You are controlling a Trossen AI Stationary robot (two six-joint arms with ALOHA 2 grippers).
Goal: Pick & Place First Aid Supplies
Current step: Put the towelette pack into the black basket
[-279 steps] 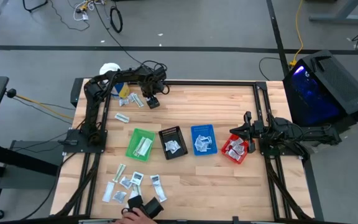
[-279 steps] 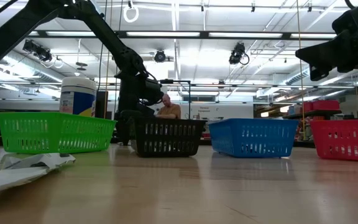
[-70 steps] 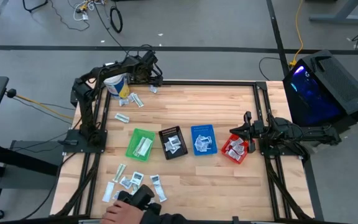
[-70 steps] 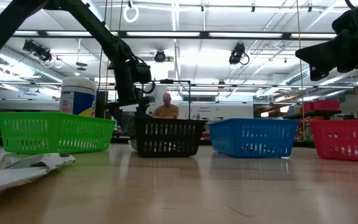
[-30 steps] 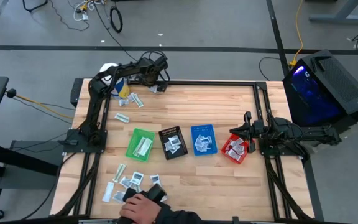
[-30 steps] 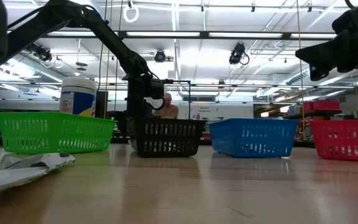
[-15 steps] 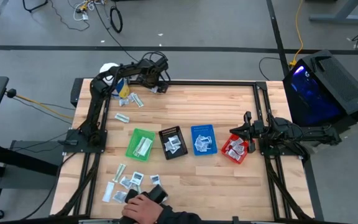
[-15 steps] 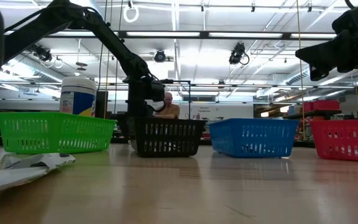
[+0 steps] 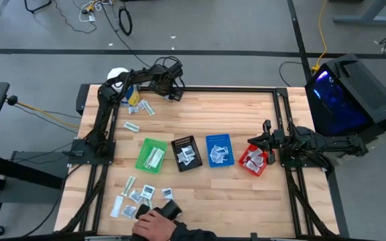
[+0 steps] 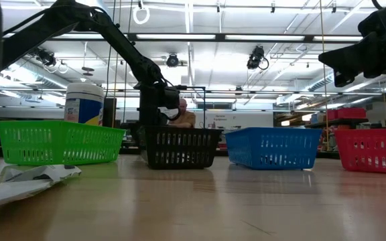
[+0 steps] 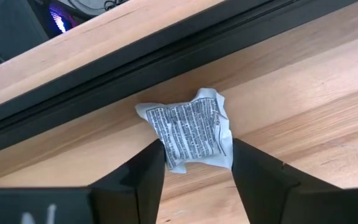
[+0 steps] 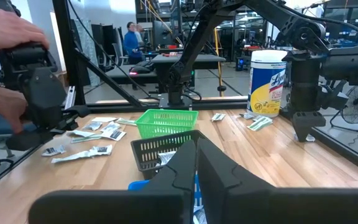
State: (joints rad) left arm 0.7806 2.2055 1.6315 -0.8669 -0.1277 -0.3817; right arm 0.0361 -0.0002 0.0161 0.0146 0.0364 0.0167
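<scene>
Crinkled white foil, printed in small black text, is what the left pincer straddles at the far edge of the worktop: one sachet lying flat against the dark frame rail, with a dark finger on each side of it. The fingers look to touch its two edges, but a firm clamp cannot be told from the left wrist view, so whether the sachet is truly held is uncertain. From above, this pincer sits at the back edge near the white tub, with a few more packets lying just beside the tub. The right pincer waits closed and empty above the red bin at the right side. The green bin, black bin and blue bin stand in a row mid-worktop, each holding packets, and another cluster of sachets lies at the near edge, where a person's hand holds a dark device. The main risk, as I judge it, is that the thin sachet buckles or slides out when squeezed edge-on. The rail right behind it leaves little room, so a finger could catch on it or push the sachet underneath.
</scene>
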